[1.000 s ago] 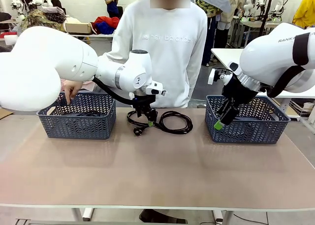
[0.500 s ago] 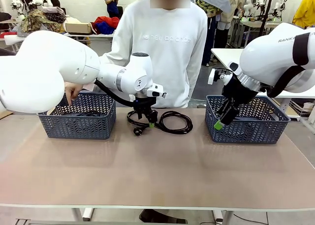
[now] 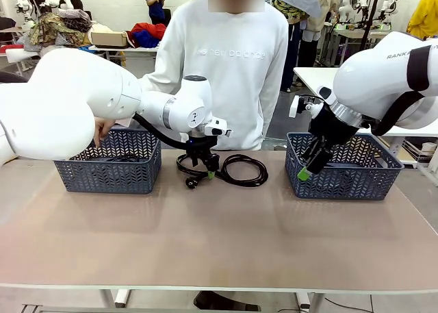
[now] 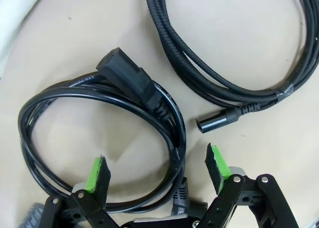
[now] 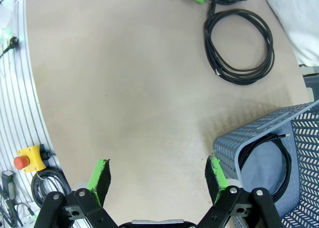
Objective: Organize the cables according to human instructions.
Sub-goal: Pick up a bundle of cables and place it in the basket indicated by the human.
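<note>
Two black cables lie coiled side by side at the far middle of the table. The smooth cord [image 3: 189, 174] [image 4: 55, 101] has a chunky plug [image 4: 127, 78]. The braided cable [image 3: 241, 169] [image 4: 199, 73] [image 5: 239, 43] lies to its right. My left gripper [image 3: 207, 169] [image 4: 157, 170] hangs open just above the smooth cord, and the coil's right side runs between its green pads [image 4: 97, 172]. My right gripper [image 3: 306, 170] [image 5: 157, 175] is open with nothing in it, beside the left wall of the right basket [image 3: 356, 183]. A thin cable [image 5: 266, 158] lies in that basket.
A second grey basket [image 3: 109, 172] stands at the far left, and the person's hand [image 3: 101, 128] rests at its back rim. The person stands behind the table's middle. A red stop button [image 5: 21, 161] sits beyond the table edge. The near half of the table is bare.
My left arm's elbow has shifted a little to the right, while its gripper stays over the smooth cord. The right arm and the cables have not moved.
</note>
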Controlling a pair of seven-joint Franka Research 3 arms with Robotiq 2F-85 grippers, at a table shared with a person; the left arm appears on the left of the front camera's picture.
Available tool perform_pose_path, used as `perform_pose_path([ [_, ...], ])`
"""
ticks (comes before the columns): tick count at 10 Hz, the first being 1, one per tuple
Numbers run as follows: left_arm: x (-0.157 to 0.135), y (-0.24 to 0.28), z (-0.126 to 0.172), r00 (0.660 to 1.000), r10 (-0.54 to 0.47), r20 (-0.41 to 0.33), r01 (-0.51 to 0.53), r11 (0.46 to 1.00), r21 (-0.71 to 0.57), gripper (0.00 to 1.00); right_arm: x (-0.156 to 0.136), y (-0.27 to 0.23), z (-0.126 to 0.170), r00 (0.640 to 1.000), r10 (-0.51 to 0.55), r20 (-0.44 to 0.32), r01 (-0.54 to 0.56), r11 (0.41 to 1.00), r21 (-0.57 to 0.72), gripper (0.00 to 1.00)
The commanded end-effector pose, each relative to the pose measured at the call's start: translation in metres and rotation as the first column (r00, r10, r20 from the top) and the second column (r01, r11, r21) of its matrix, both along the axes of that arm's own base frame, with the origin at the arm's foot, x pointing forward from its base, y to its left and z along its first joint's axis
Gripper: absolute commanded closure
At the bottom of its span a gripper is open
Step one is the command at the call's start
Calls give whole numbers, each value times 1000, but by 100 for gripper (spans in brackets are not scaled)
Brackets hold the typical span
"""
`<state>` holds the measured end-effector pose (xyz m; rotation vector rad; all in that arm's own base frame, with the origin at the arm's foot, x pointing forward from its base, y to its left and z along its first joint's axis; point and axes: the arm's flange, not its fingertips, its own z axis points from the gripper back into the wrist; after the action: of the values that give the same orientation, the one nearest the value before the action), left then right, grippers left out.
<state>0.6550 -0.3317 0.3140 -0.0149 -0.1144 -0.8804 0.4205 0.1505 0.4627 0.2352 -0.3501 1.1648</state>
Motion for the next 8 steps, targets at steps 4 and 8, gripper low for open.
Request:
perform_pose_path([
  [4, 11, -3, 0, 999, 42, 27, -43, 997, 59, 0, 0, 0, 1, 1000, -13, 0, 13, 1000, -3, 0],
  [8, 14, -2, -1, 999, 39, 30, -41, 997, 59, 16, 0, 0, 1, 1000, -13, 0, 13, 1000, -3, 0],
])
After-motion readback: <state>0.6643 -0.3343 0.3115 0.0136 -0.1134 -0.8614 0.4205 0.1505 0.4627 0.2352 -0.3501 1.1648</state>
